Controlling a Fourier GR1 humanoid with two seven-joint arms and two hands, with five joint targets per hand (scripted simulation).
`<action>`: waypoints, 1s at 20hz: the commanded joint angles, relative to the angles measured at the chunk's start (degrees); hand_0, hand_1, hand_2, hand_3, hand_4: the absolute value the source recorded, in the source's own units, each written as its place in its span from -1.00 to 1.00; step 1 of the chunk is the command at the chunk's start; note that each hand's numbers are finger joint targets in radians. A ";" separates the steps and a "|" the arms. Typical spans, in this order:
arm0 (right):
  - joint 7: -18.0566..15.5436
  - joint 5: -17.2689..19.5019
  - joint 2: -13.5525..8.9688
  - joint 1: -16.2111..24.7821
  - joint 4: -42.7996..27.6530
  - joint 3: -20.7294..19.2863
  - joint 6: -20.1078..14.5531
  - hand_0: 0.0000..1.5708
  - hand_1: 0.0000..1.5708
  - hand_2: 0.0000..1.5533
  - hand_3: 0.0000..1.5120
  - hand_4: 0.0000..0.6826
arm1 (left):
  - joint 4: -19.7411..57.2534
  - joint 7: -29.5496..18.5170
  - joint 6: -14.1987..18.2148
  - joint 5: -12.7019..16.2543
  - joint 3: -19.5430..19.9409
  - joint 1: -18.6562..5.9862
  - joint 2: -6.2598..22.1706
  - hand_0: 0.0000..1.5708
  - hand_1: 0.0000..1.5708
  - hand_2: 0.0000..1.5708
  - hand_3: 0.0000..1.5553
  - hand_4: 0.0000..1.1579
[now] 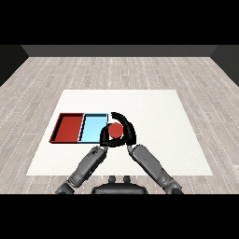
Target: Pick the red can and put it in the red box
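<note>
Both black hands curled round small red cylindrical can; grasp done. Remaining: carry toward nine o'clock, past light blue tray, into red rectangular tray.

Bare test room; white table on grey plank floor (dark walls).

Red can upright, round top showing, just right of the blue tray, wrapped by black fingers. Red tray lies flat at the table's left, touching the blue one, well apart from can.
</note>
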 commanded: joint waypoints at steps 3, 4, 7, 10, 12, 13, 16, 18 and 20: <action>1.91 0.60 0.08 -1.31 1.46 -3.71 2.62 -1.00 -1.00 -1.00 -1.00 -1.00 | -0.79 -2.65 3.55 0.92 -1.80 -0.31 -0.68 1.00 1.00 1.00 0.92 0.96; 5.52 0.45 0.08 -2.03 -0.51 1.88 -3.83 -1.00 -1.00 -1.00 -1.00 -1.00 | 3.48 -1.37 -1.23 1.43 3.28 -4.15 -0.68 1.00 1.00 1.00 0.92 0.96; 2.86 0.96 0.08 -0.75 1.56 -5.71 3.75 -1.00 -1.00 -1.00 -1.00 -1.00 | 2.17 -3.42 5.79 4.31 -3.66 -3.87 -0.69 1.00 1.00 1.00 0.92 0.96; 4.23 0.68 0.08 -0.50 -0.42 -3.11 0.72 -1.00 -1.00 -1.00 -1.00 -1.00 | 3.24 -3.00 -0.19 -0.69 2.37 -1.94 -0.69 1.00 1.00 1.00 0.91 0.96; 4.15 0.91 -1.40 4.20 -5.67 -5.02 5.13 -1.00 -1.00 -1.00 -1.00 -1.00 | -10.50 5.03 4.58 -4.32 -1.60 4.02 1.81 1.00 1.00 1.00 0.90 0.95; -0.14 -0.06 0.07 4.91 -1.76 -3.28 3.43 -1.00 -1.00 -1.00 -1.00 -1.00 | -7.39 4.44 3.85 -5.38 -0.11 2.77 -0.57 1.00 1.00 1.00 0.90 0.95; 1.58 -0.92 -0.34 8.45 -6.53 -5.75 6.77 -1.00 -1.00 -1.00 -1.00 -1.00 | -2.30 1.32 5.25 -2.12 0.15 -0.31 -0.68 1.00 1.00 1.00 0.87 0.96; 3.82 -1.34 -5.50 11.67 -14.29 -7.41 8.17 -1.00 -1.00 -1.00 -1.00 -1.00 | -3.16 -1.35 3.85 -2.40 0.55 2.73 -0.67 1.00 1.00 0.99 0.88 0.96; 3.61 1.77 -1.84 10.68 -13.86 -6.89 6.55 -1.00 -1.00 -1.00 -1.00 -1.00 | -2.79 1.29 3.19 -5.63 2.99 0.86 -0.68 1.00 1.00 0.98 0.89 0.95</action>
